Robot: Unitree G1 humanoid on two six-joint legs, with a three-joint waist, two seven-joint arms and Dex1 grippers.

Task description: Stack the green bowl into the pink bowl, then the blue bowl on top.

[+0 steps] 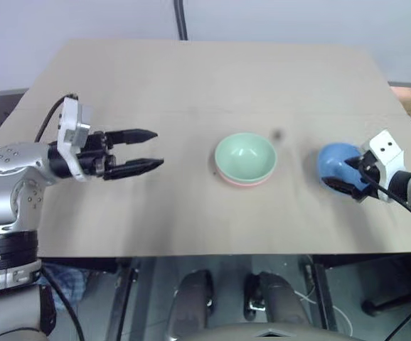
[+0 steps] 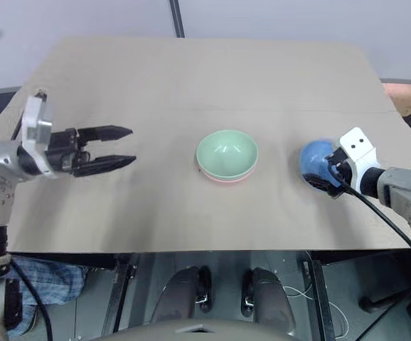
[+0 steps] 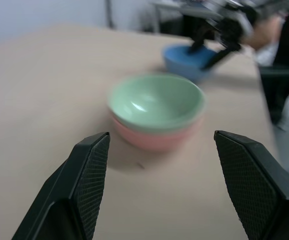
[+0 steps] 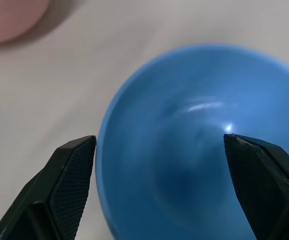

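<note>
The green bowl (image 1: 244,155) is already sitting nested in the pink bowl (image 1: 245,180), the pair resting around the middle of the table (image 1: 191,78), a little toward its near edge. The blue bowl (image 1: 335,163) is sitting upright near the right edge, well apart from the stack, so the last step is the one in hand.

The right gripper (image 1: 353,175) is reaching at the blue bowl with its jaws spread wide. In the right wrist view one finger (image 4: 67,185) is lying outside the bowl's wall and the other is hanging over the hollow, so the jaws are straddling the wall on that side but not yet pinching it. The left gripper (image 1: 145,149) is hovering near the left edge, open and holding nothing, pointing across at the stack.

The blue bowl is looking like thin, smooth plastic: probably light, stiff and rather slippery, apt to skid or tip if nudged. The wall just under the rim, one finger inside and one outside, seems the sound place to take hold. A gentle squeeze should be enough, and lifting it level should help it drop cleanly into the green bowl.
</note>
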